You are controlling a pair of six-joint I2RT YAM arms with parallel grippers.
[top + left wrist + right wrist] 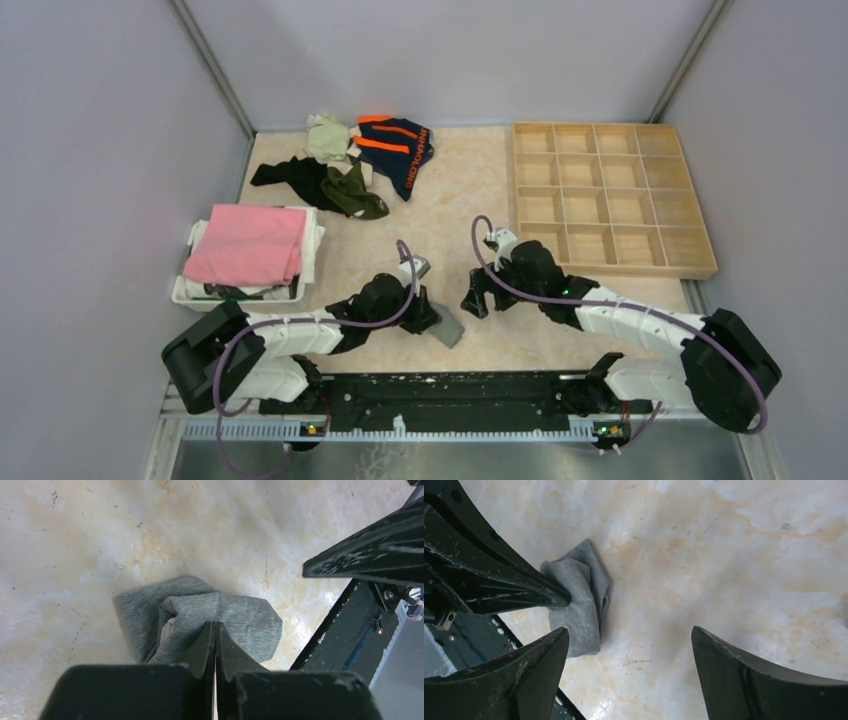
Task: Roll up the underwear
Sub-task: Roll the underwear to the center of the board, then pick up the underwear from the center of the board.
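**Grey pair pinned at the near edge as the right hand stands wide**

The left hand (215, 625), fingers pressed together, appears to pinch a fold of the grey underwear (245, 620). Its own camera looks straight down the fingers, so the exact bite on the cloth is hard to make out. The grey piece lies bunched and partly folded on the marbled bench (100, 540), at about 6 o'clock in the top view, just ahead of the arms' base rail.

The right hand (629, 630) is spread wide and holds nothing. It hovers close by, between 1 and 2 o'clock of the grey piece, and clear of the cloth.

The rest of the underwear sits in a loose heap at about 11 o'clock on the bench. It includes the navy pair with orange stripes (400, 150), an olive green pair (355, 195), a dark pair (295, 175) and a pale piece (327, 135), which overlap or touch one another.

At 9 o'clock a folded pink cloth (250, 243) tops a white basket (185, 290). At 2 o'clock a wooden tray (610, 195), divided into square compartments, lies flat against the right edge.
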